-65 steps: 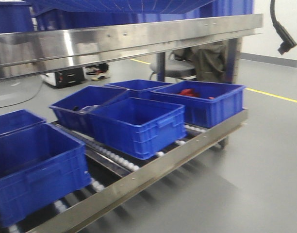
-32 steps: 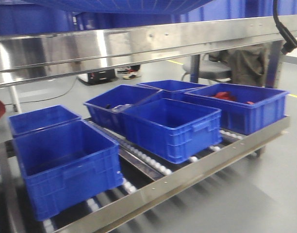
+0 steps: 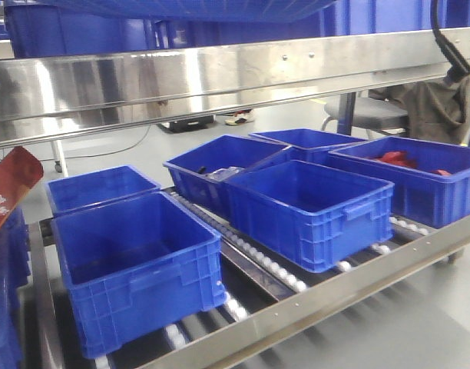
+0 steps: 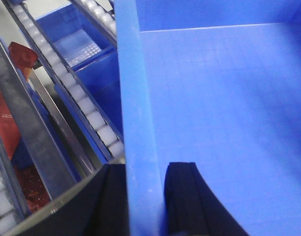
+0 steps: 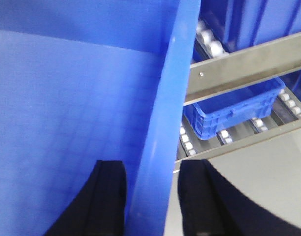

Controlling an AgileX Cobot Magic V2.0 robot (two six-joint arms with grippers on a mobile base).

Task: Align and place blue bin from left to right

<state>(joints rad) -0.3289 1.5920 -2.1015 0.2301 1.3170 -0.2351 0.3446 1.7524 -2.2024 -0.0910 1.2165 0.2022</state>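
Observation:
The blue bin [image 3: 204, 8] hangs at the very top of the front view, where only its grid-patterned underside shows. My left gripper [image 4: 145, 196] is shut on the bin's left wall [image 4: 135, 98], one black finger outside and one inside. My right gripper [image 5: 155, 196] clamps the bin's right wall [image 5: 165, 98] the same way. Both wrist views show the bin's bare blue floor [image 4: 229, 108] with nothing in it. Neither gripper shows in the front view.
A steel rack beam [image 3: 220, 73] runs across below the held bin. On the roller shelf [image 3: 266, 265] stand several blue crates: front left [image 3: 135, 269], middle [image 3: 312, 207], right with red items [image 3: 419, 177]. A red packet [image 3: 12, 188] is at the left edge. A chair with a jacket [image 3: 427, 104] stands behind.
The rack and its crates have slid to the right in the front view; another crate and a red packet have come into view at the left. The held bin stays at the top.

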